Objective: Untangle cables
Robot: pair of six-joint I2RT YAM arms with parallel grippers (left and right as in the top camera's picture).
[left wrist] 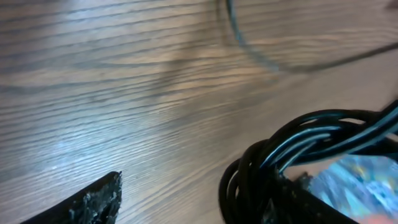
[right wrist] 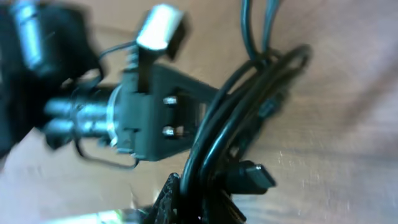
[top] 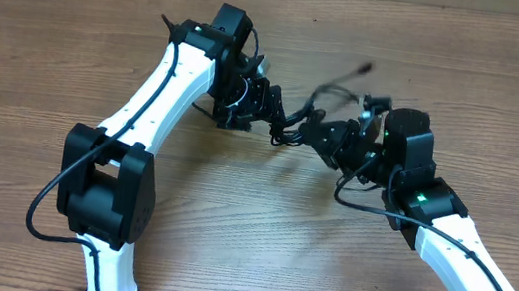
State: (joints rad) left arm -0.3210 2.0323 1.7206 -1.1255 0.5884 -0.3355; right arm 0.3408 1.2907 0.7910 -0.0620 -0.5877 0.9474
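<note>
The cables (top: 293, 122) are bunched between my two pincers, over the table (top: 229, 222). My left pincer (top: 261, 104) stands apart: bare wood shows between its fingers (left wrist: 93, 202), and the bundle loops round the far one. My right pincer (top: 336, 138) is clamped on the bundle, with a plug (right wrist: 250, 177) just beside it. One blurred loop rises behind.

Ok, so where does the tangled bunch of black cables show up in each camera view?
Overhead: the cables sit upper centre, just above the middle of the picture.
Left wrist: bottom right, as a looped bundle running off the right edge.
Right wrist: centre, sweeping from the top edge down to the bottom.
Shared landmark: the wooden table lies under them in all three.
</note>
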